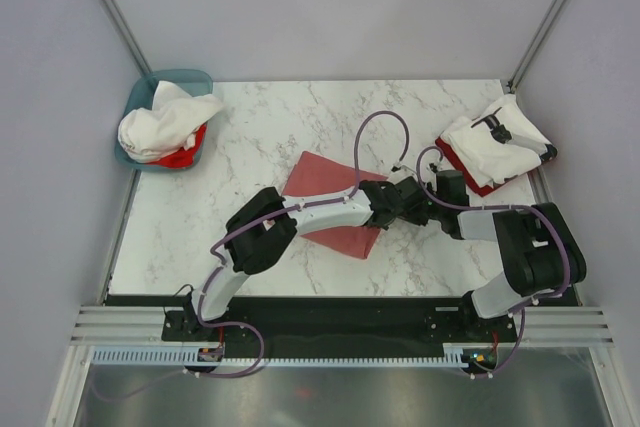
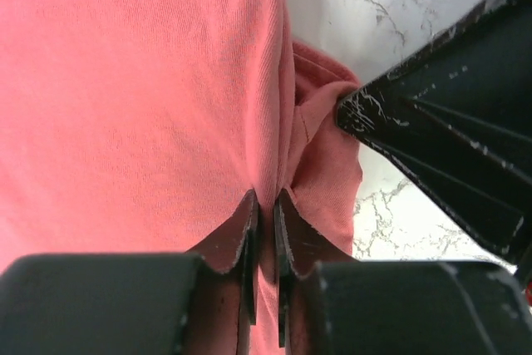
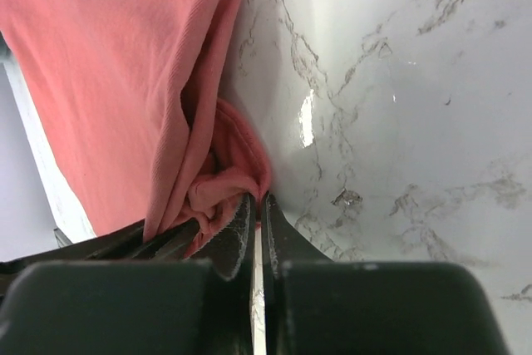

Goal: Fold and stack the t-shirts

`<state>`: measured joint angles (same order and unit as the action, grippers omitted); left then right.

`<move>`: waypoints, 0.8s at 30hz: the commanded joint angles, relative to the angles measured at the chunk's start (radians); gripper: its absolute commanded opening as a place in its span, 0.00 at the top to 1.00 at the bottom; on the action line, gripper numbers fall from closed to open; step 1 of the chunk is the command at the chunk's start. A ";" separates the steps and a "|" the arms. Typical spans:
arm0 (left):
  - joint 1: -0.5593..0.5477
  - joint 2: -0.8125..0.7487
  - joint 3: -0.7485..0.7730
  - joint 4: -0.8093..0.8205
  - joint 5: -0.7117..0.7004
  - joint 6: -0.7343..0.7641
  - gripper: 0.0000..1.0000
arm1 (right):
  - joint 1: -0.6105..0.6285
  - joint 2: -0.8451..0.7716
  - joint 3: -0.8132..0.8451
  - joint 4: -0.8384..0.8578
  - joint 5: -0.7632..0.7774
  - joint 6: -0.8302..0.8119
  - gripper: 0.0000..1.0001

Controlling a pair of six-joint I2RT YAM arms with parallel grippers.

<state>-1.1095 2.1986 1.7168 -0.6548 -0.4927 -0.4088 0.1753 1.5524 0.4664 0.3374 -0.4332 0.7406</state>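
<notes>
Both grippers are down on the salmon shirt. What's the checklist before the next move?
1. Left gripper shut on salmon t-shirt edge: ok.
2. Right gripper shut on the bunched corner: ok, but a thin bite.
3. Space between the two grippers: ok, close but apart.
4. Shirt lying flat under left arm: cannot tell, arm hides it.
5. Folded stack apart from right arm: ok, close.

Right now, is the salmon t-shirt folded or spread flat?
Folded: the salmon t-shirt lies as a compact rectangle; wrist views show stacked layers at the edge pinched by the left gripper and right gripper.
</notes>
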 commanded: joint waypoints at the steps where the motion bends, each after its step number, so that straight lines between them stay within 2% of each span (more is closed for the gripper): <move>1: -0.023 -0.023 0.026 -0.032 -0.030 0.015 0.87 | -0.026 0.053 0.001 0.003 -0.002 -0.009 1.00; 16: -0.058 -0.045 0.073 -0.210 -0.070 -0.019 0.90 | -0.074 0.155 0.092 0.000 0.039 0.005 1.00; 24: -0.064 -0.057 0.070 -0.230 -0.061 -0.024 0.90 | -0.105 0.195 0.124 0.012 0.059 0.020 1.00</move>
<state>-1.1591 2.1910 1.7611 -0.8303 -0.5480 -0.4099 0.0963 1.6939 0.5716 0.3809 -0.4969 0.7765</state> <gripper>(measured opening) 0.138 0.014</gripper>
